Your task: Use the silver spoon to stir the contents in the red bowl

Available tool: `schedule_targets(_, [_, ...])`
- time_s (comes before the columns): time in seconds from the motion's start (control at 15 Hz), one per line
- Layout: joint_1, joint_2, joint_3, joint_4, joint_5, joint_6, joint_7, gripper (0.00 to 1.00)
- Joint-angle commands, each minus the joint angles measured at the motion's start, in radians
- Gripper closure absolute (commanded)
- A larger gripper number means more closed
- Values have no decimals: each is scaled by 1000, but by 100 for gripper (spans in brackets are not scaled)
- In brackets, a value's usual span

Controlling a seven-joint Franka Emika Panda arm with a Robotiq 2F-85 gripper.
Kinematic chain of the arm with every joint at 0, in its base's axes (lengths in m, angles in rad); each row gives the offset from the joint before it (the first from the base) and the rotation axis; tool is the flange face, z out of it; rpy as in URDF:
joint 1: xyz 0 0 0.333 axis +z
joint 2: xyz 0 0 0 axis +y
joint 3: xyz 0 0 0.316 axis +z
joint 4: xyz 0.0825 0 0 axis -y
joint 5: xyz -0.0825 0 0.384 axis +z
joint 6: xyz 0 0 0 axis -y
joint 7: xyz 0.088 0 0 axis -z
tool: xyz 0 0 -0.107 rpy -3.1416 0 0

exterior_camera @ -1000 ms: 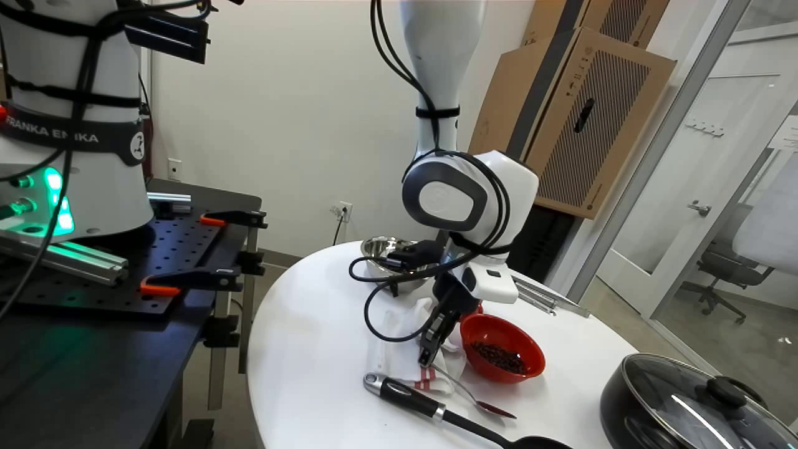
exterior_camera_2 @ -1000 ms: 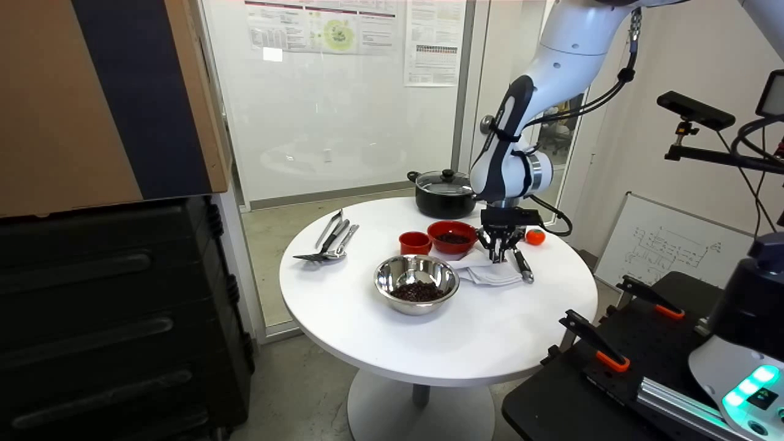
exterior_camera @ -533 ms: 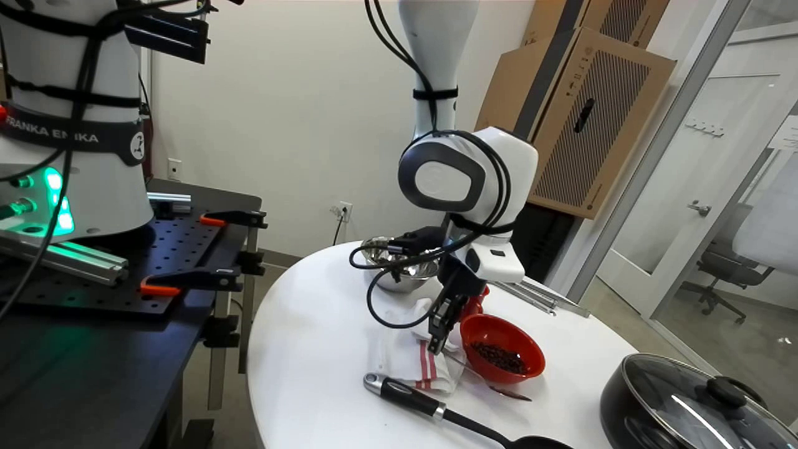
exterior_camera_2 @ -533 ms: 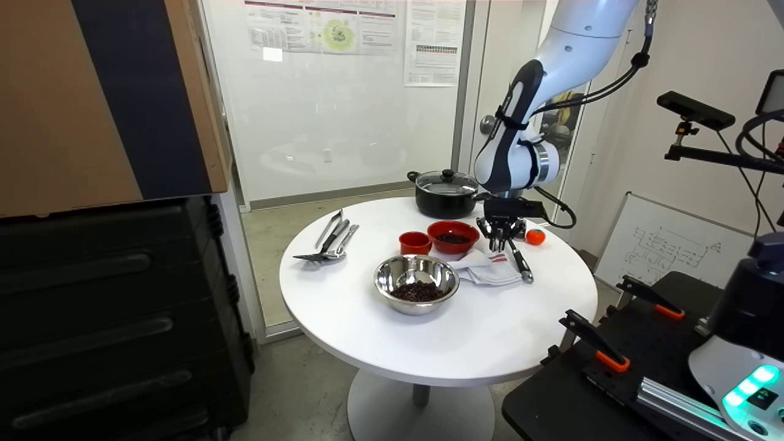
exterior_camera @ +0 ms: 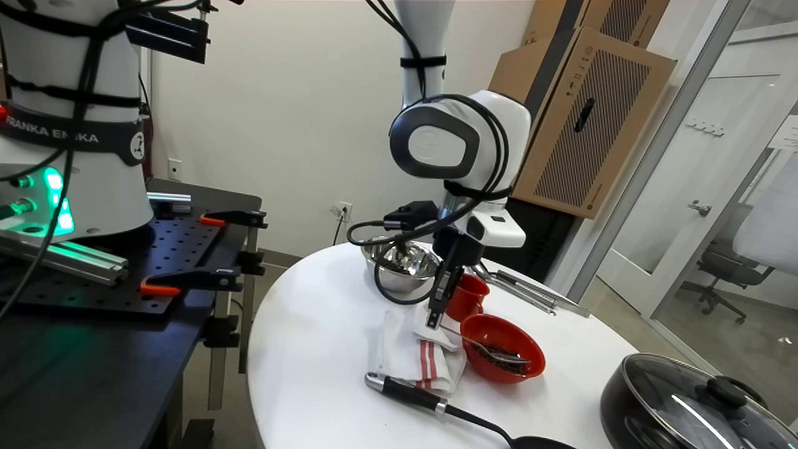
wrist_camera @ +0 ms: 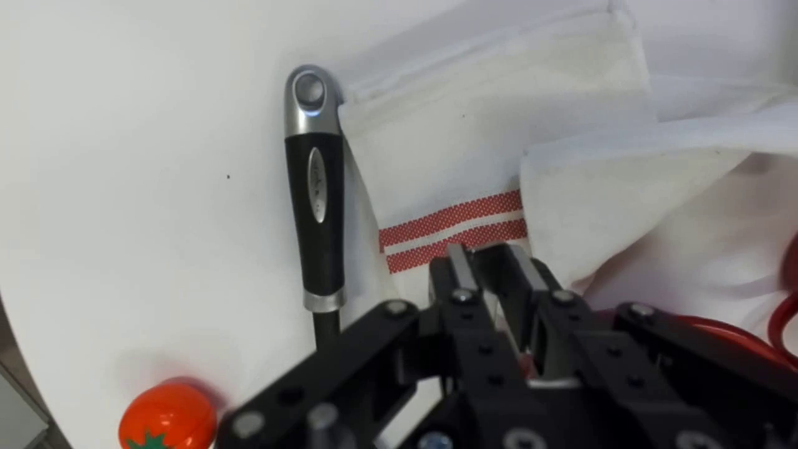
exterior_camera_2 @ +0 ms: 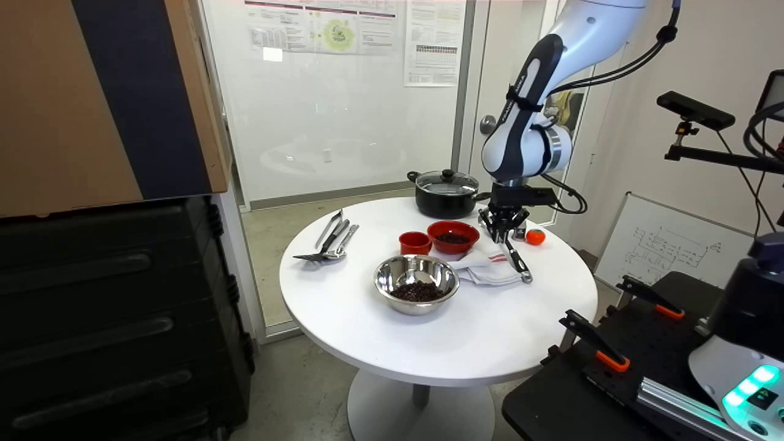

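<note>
The red bowl (exterior_camera: 528,344) stands on the white table; it also shows in an exterior view (exterior_camera_2: 452,248), with the dark contents (exterior_camera_2: 452,238) inside. My gripper (exterior_camera: 434,321) is shut on the handle of the silver spoon (exterior_camera: 512,359). It holds the spoon slanted in the air above the towel. In that exterior view the spoon's head overlaps the red bowl. In an exterior view my gripper (exterior_camera_2: 502,237) is beside the bowl, over the towel's edge. In the wrist view the fingertips (wrist_camera: 490,254) hide most of the spoon, and only the bowl's rim (wrist_camera: 735,335) shows.
A white towel (wrist_camera: 499,131) with red stripes and a black-handled utensil (wrist_camera: 319,206) lie below my gripper. A tomato (exterior_camera_2: 535,237), a red cup (exterior_camera_2: 415,245), a steel bowl (exterior_camera_2: 413,309) with dark matter and a lidded black pot (exterior_camera_2: 445,205) stand nearby. Several utensils (exterior_camera_2: 334,240) lie farther off.
My gripper has risen from the towel with the spoon in it. The spoon's head has gone from low over the table to overlapping the red bowl in an exterior view.
</note>
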Motion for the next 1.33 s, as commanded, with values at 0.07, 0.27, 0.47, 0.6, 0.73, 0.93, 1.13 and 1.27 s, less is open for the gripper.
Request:
schedule_targets(0.07, [-6, -70, 25, -14, -78, -96, -119, 96])
schedule_targets(0.27, [-58, -79, 86, 23, -72, -216, -232, 96])
schedule_targets(0.47, [-40, -61, 74, 20, -72, -184, -194, 84])
schedule_targets(0.6, [-48, -63, 78, 22, -72, -189, -207, 84])
schedule_targets(0.73, [-50, -63, 79, 22, -72, -190, -211, 84])
schedule_targets(0.93, [-68, -59, 98, 70, -62, -334, -243, 96])
schedule_targets(1.13, [-85, -53, 110, 151, -54, -526, -267, 96])
schedule_targets(1.27, [-95, -49, 113, 210, -48, -626, -277, 96])
